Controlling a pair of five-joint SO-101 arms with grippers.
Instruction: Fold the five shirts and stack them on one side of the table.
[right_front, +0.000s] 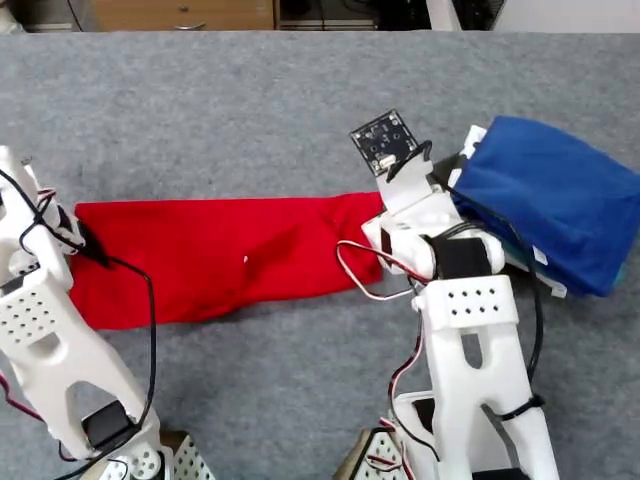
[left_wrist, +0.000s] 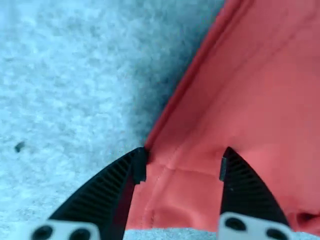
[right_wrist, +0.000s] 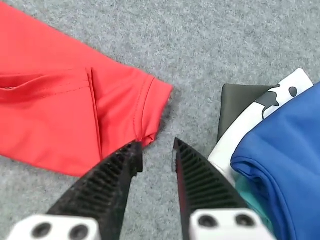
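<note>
Straddling the red shirt (left_wrist: 240, 100) with my left pincer (left_wrist: 183, 157) spread (seemingly touching cloth), I hold my right pincer (right_wrist: 155, 146) parted beside its cuff (right_wrist: 152, 107).

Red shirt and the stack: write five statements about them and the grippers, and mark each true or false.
1. The red shirt lies in a long strip across the table. True.
2. A blue shirt tops the stack. True.
3. The right gripper is shut on the red shirt's sleeve. False: it is open, over bare table just off the sleeve's end.
4. The left gripper is open, with red cloth between its fingers. True.
5. The red shirt rests on the stack. False: it lies flat on the table, with a gap of bare table between it and the stack.
</note>
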